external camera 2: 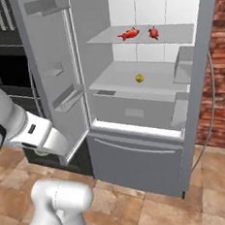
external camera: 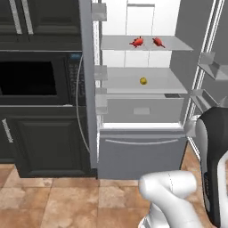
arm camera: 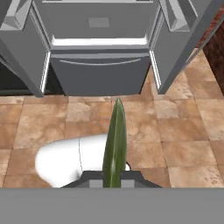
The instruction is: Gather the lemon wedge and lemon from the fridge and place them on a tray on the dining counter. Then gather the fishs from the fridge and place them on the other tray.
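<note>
Two fishs (external camera: 147, 42), one lemon (external camera: 143, 81)

Two fish (external camera: 136, 42) on the fridge's upper shelf (external camera: 178, 44), a lemon (external camera: 143, 81), seemingly whole, on the lower shelf (external camera: 120, 82).

The fridge (external camera: 142, 151) stands open ahead of the base, both doors swung out to the sides. On its upper shelf (external camera: 178, 44) the two fishs (external camera: 137, 42) lie side by side, near each other but apart. One shelf below, the lemon (external camera: 143, 81) sits alone near the middle. Under that shelf is a drawer (external camera: 141, 109), and below it the closed bottom freezer drawer (external camera: 141, 156). Left of the fridge a microwave (external camera: 33, 78) is set into the cabinet (external camera: 49, 147). In the hand view a slender leaf-like thing (arm camera: 115, 144), possibly the lemon wedge, rises from the tool (arm camera: 113, 178) above the floor (arm camera: 183, 127)
</note>
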You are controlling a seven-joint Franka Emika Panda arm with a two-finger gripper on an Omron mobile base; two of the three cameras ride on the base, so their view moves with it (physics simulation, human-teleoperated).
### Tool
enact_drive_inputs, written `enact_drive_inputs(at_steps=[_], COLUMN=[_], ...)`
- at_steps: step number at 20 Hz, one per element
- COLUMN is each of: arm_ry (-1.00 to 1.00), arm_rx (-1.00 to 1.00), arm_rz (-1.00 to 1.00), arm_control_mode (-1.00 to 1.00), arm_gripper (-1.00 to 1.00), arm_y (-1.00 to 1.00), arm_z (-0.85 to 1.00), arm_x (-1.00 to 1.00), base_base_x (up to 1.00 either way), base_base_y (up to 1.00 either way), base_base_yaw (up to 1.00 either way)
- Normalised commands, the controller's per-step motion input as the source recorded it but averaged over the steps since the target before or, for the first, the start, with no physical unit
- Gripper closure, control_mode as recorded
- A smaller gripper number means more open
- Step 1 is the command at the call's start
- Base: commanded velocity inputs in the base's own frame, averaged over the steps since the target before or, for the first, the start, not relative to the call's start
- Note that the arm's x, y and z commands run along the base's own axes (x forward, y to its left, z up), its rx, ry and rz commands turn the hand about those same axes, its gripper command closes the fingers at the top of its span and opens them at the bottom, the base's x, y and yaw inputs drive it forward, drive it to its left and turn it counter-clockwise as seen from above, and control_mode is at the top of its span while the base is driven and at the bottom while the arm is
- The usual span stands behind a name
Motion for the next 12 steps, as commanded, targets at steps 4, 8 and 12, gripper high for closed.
enact_drive_inputs(at_steps=[4, 8, 12], arm_ry=[0.0, 0.0, 0.0], arm_rx=[0.0, 0.0, 0.0], arm_rz=[0.0, 0.0, 0.0], arm_control_mode=[1.0, 1.0, 1.0], arm_gripper=[1.0, 1.0, 1.0], arm_y=[0.0, 0.0, 0.0], arm_z=[0.0, 0.0, 0.0], arm_x=[0.0, 0.0, 0.0], base_base_x=[-0.65, -0.59, -0.59], base_base_y=[0.4, 0.46, 0.47], base_base_yaw=[0.38, 0.39, 0.41])
